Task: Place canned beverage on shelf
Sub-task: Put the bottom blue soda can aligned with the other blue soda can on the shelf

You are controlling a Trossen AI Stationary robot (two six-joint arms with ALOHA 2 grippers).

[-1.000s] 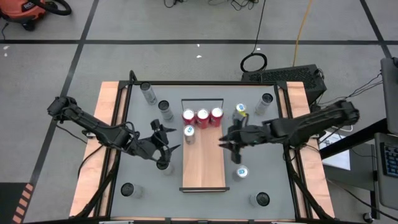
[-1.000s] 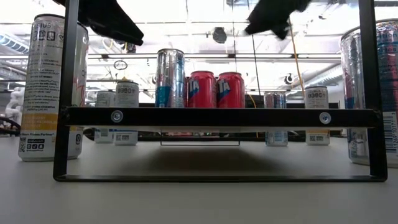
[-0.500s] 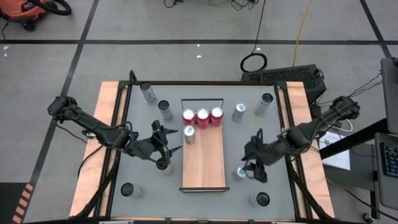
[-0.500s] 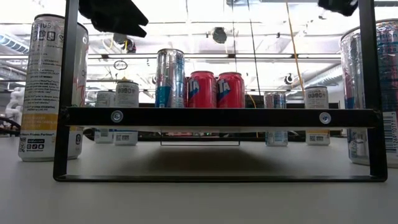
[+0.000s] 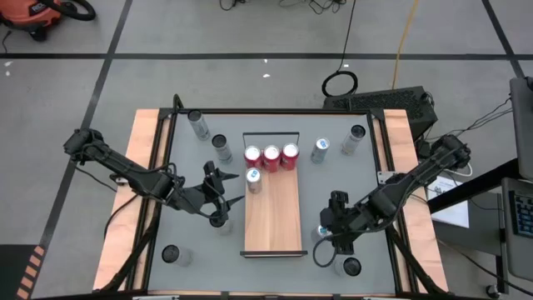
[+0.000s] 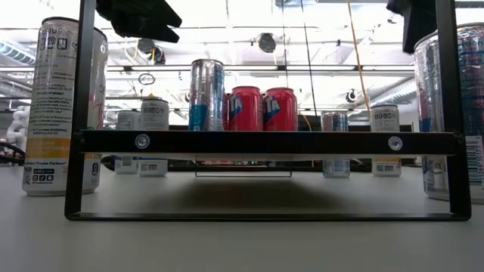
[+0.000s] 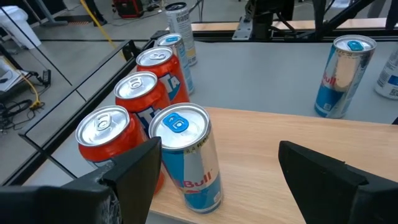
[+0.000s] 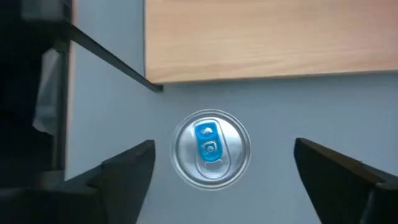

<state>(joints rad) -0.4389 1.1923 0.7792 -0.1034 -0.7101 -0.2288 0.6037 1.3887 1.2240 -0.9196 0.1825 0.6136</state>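
The right claw [image 8: 211, 168] hangs directly above a blue-tab can [image 8: 211, 148] on the grey surface [image 5: 191, 237], its fingers wide apart and holding nothing. This can stands just off the shelf [image 5: 275, 218], at about 4 o'clock from the board's centre. A descent slightly off-centre could tip the can. The left claw [image 7: 214, 165] is also apart, near the 4 cans [image 5: 268, 162] already on the shelf, and could knock them.
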